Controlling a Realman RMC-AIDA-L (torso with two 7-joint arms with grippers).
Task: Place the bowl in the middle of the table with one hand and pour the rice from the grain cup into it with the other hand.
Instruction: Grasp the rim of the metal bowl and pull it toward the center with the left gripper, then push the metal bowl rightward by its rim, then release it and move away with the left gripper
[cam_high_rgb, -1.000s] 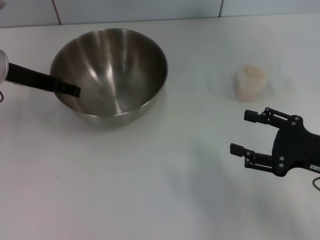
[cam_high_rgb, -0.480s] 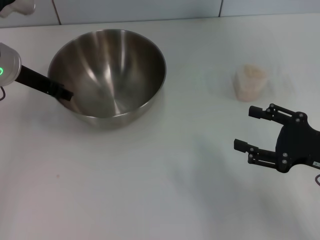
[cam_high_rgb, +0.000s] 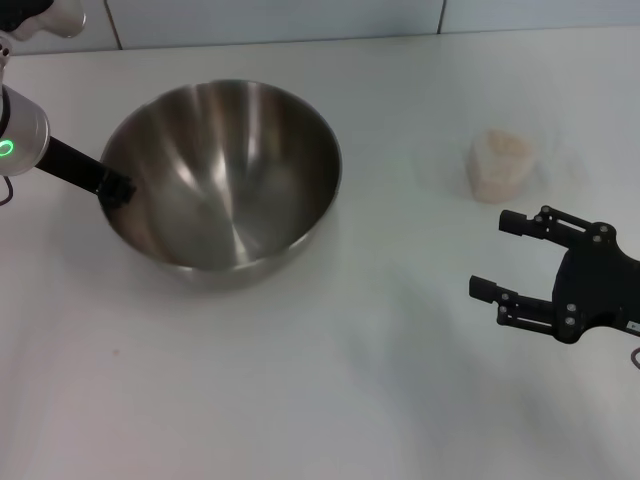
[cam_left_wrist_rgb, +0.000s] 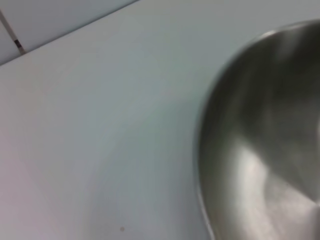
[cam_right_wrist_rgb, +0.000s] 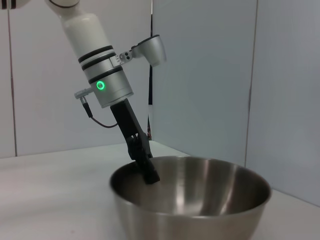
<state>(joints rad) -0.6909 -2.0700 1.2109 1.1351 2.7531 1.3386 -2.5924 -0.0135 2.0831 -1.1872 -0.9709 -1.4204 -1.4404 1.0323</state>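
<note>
Left gripper (cam_high_rgb: 117, 188) clamps the bowl's (cam_high_rgb: 225, 170) left rim; right gripper (cam_high_rgb: 505, 258) hangs open near the cup (cam_high_rgb: 499, 164), holding nothing.

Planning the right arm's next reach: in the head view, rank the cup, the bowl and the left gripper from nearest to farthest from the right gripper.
1. Cup, just beyond the right gripper, on the right.
2. Bowl, left of centre on the table.
3. Left gripper, at the bowl's far left rim.
</note>
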